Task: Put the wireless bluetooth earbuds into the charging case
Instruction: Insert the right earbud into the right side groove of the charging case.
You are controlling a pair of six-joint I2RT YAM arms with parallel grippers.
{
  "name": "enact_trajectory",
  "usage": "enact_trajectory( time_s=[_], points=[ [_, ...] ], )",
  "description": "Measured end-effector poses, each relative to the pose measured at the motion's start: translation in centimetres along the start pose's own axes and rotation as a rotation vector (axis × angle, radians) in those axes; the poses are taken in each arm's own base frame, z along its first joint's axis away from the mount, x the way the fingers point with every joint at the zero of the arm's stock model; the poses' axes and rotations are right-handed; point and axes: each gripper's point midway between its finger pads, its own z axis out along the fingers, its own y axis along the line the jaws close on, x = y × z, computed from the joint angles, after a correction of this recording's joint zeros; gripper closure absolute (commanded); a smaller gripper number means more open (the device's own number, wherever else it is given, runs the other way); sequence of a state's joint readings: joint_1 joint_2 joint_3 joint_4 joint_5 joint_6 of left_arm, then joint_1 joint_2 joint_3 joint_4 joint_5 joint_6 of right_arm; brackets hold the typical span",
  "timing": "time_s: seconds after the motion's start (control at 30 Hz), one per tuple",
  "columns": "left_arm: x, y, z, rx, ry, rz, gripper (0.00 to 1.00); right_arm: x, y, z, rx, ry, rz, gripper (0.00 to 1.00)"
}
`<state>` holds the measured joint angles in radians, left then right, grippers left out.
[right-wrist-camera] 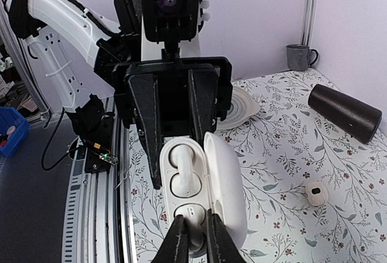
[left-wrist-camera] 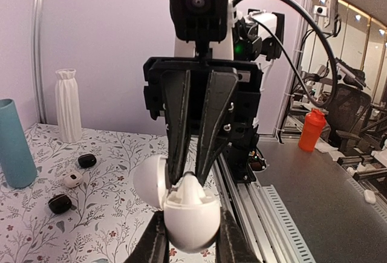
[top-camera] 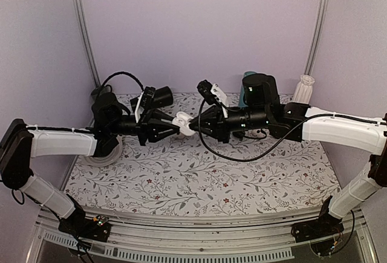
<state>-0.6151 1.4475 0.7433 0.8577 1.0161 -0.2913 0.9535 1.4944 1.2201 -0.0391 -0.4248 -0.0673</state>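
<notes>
Arms meet head to head above the flowered table (top-camera: pixel 199 184), and everything turns on the small space between them. The left gripper (top-camera: pixel 170 129) is clenched on the charging case (right-wrist-camera: pixel 181 178), holding it up off the table with its lid (right-wrist-camera: pixel 228 184) swung open to one side and its inner tray turned toward the other arm. The right gripper (top-camera: pixel 196 127) comes at it from straight opposite, with its fingertips right at the near end of the tray. From the left wrist view, a white earbud (left-wrist-camera: pixel 188 187) sits between those tips at the mouth of the case. The jaws stand narrow on either side of it, but I cannot tell whether they are pinching it or only flanking it. The case looks to lie with its long axis along the line from one gripper to the other, so the right arm's reach runs down the length of the tray. Neither arm is the nearer one: the left is the holder and the right does the placing. I'd say the coming move calls for a short, straight push along that line, since any sideways drift could catch the edge of the lid.
</notes>
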Motion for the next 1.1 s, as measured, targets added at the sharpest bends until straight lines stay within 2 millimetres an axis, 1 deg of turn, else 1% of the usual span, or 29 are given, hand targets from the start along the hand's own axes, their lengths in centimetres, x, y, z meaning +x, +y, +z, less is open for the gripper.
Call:
enact_trajectory(
  time_s=[0.13, 0.17, 0.2, 0.5, 0.6, 0.7, 0.9, 1.1],
  points=[
    [0.0, 0.1, 0.0, -0.008, -0.003, 0.000, 1.00, 0.0, -0.2, 0.0, 0.012, 0.002, 0.000, 0.82],
    [0.1, 0.2, 0.0, -0.013, -0.003, -0.001, 1.00, 0.1, -0.2, 0.0, 0.013, 0.003, 0.000, 0.79],
    [0.1, 0.2, -0.1, -0.016, -0.003, -0.002, 1.00, 0.1, -0.2, 0.0, 0.014, 0.003, -0.001, 0.77],
    [-0.2, 0.6, -0.1, -0.048, -0.009, 0.014, 1.00, 0.3, -0.3, 0.0, 0.020, 0.012, 0.000, 0.76],
    [-0.3, 0.7, -0.2, -0.055, -0.011, 0.018, 1.00, 0.2, -0.3, -0.1, 0.022, 0.009, -0.001, 0.72],
    [-0.4, 0.8, -0.2, -0.061, -0.014, 0.024, 1.00, -0.2, -0.2, -0.3, 0.026, 0.002, -0.002, 0.63],
    [-0.4, 0.8, -0.2, -0.062, -0.015, 0.029, 1.00, -1.3, 0.0, -1.2, 0.036, -0.026, -0.013, 0.59],
    [-0.4, 0.7, -0.2, -0.058, -0.014, 0.029, 1.00, -1.9, -0.3, -1.8, 0.062, -0.042, -0.015, 0.53]
  ],
)
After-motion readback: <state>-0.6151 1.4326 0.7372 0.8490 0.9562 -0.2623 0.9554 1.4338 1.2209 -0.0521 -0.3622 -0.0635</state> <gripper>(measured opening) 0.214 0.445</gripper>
